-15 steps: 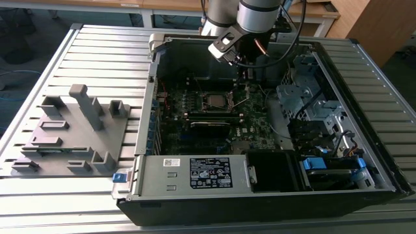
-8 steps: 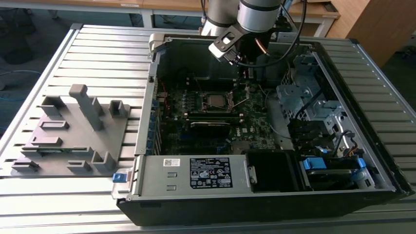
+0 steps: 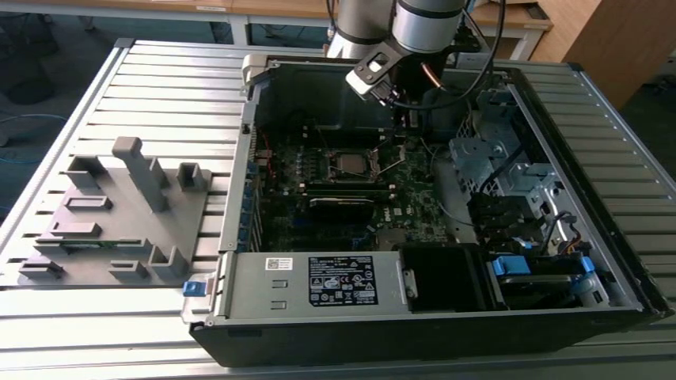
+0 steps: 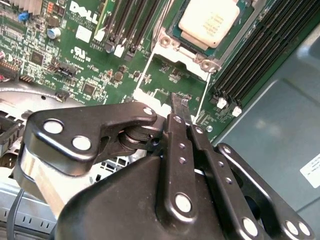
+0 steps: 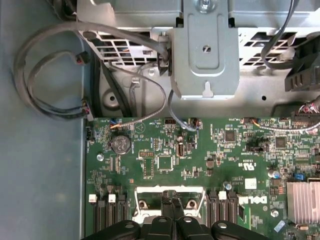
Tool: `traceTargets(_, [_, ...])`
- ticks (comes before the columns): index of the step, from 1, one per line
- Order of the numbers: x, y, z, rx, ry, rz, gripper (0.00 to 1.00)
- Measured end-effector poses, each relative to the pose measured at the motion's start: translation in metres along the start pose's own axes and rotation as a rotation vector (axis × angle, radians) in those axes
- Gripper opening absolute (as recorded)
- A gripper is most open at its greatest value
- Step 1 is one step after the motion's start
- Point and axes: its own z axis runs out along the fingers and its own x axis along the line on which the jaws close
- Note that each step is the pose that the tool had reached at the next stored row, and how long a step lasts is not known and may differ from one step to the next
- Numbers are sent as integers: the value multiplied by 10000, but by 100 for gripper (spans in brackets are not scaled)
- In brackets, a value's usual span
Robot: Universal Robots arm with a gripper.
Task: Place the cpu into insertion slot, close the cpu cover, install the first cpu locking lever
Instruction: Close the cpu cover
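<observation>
The cpu is seen seated in the socket; the gripper is positioned just beside it, jaws closed together

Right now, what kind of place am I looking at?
Likely a robotics lab or workshop: a robot arm reaches into an opened computer case lying on a slatted metal table beside a grey fixture.

This looks like a robotics lab: an open computer case lies on a slatted metal bench beside a grey plastic jig, an arm reaches in, and wooden desks stand behind.
</observation>
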Motion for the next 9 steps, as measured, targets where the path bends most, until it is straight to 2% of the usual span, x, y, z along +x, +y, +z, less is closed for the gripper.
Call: traceTargets(9, [3,107,4,0,0,-1,10])
